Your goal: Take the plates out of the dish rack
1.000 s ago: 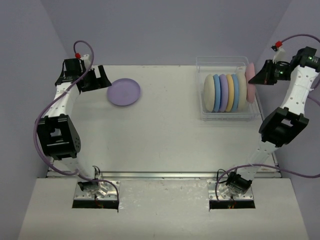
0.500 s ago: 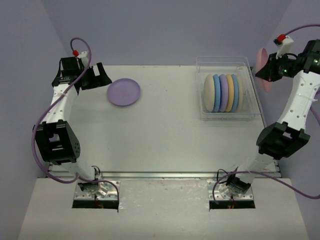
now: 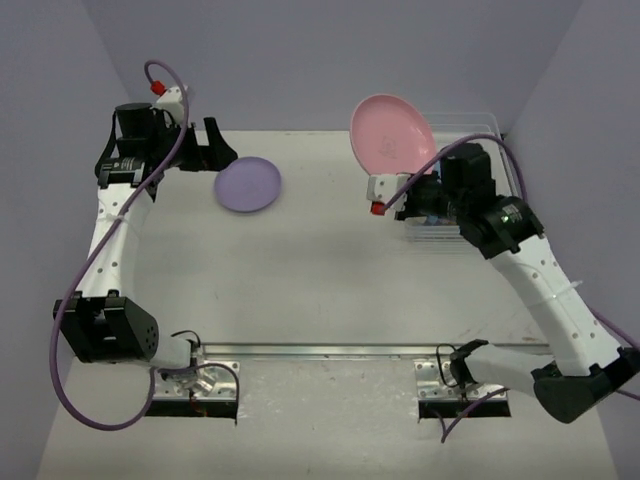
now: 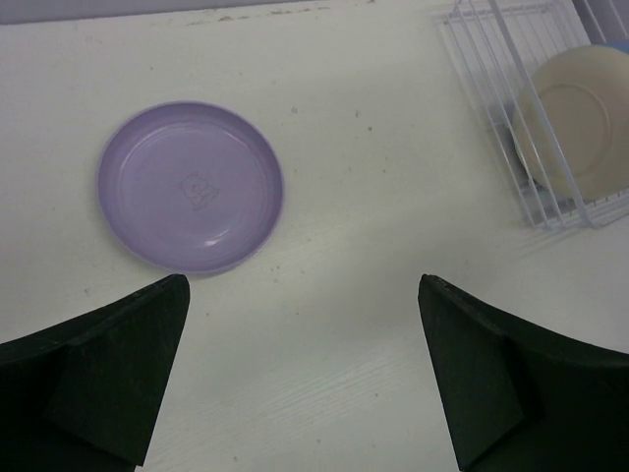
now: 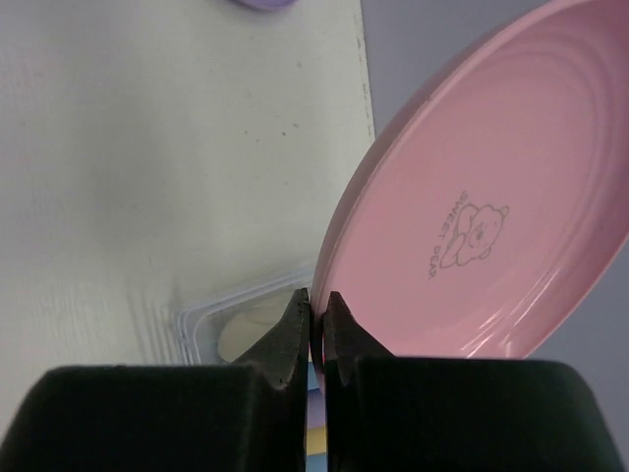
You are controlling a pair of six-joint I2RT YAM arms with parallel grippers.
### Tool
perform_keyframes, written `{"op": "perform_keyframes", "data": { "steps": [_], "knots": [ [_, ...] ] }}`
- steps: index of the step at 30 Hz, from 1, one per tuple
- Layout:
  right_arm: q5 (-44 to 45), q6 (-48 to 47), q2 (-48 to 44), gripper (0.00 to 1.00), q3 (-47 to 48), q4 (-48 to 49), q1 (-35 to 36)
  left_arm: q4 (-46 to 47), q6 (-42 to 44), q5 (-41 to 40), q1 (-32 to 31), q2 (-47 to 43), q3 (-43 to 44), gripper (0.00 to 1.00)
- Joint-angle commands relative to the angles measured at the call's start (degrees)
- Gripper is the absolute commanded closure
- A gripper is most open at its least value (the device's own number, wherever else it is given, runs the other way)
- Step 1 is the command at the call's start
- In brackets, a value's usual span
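We've got the right gripper [image 5: 316, 300] pinched shut on only the rim of the round glossy pink plate [image 5: 472, 216], airborne at 1 o'clock by the clear ribbed plastic dish rack [image 4: 491, 98], with the left gripper [image 4: 303, 285] wide open and empty; we risk the plate pivoting and slipping mid-swing.

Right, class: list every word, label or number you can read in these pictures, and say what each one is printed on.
"SWEET BEAR": printed next to a small bear drawing in the middle of the pink plate, which the right claw grips by the rim.
Lavender plate: a faint mark at its centre, too blurred to read.
Dish rack: no writing can be seen on it.
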Motion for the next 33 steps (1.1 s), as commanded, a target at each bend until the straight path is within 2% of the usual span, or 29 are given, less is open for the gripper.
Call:
{"op": "perform_keyframes", "data": {
  "steps": [1, 5, 12, 16, 19, 23, 30, 33],
  "knots": [
    [20.4, -14.8, -1.3, 1.00, -11.2, 10.9, 13.1, -4.7, 5.6, -1.2, -6.9, -1.4, 2.9, 0.02],
    [27.6, -22.2, -0.4, 1.00, -18.8, 16.0, 21.7, -7.5, 6.2, 0.4, -10.1, -0.7, 4.7, 0.08],
    [33.4, -25.9, 2.7, 1.00, -22.6, 18.3, 28.0, -10.5, 10.6, -5.9, -17.8, 0.2, 3.4, 0.16],
    [34.2, -26.2, 3.7, 1.00, -23.4, 20.2, 29.6, -11.7, 11.1, -6.7, -20.3, 2.0, 1.6, 0.23],
    [34.5, -27.0, 3.7, 1.00, -24.3, 20.9, 30.3, -11.9, 11.1, -5.1, -20.7, 3.2, 1.2, 0.28],
    [34.5, -27.5, 3.5, 1.00, -25.4, 21.5, 31.3, -11.8, 11.1, -4.2, -21.3, 4.3, 1.4, 0.29],
    [34.1, -28.7, 3.3, 1.00, -26.8, 25.7, 32.9, -11.0, 10.9, -4.0, -22.0, 5.9, 0.5, 0.44],
    [34.0, -29.2, 3.7, 1.00, -27.3, 27.3, 33.6, -10.6, 10.4, -2.8, -22.2, 6.5, 0.1, 0.46]
  ]
}}
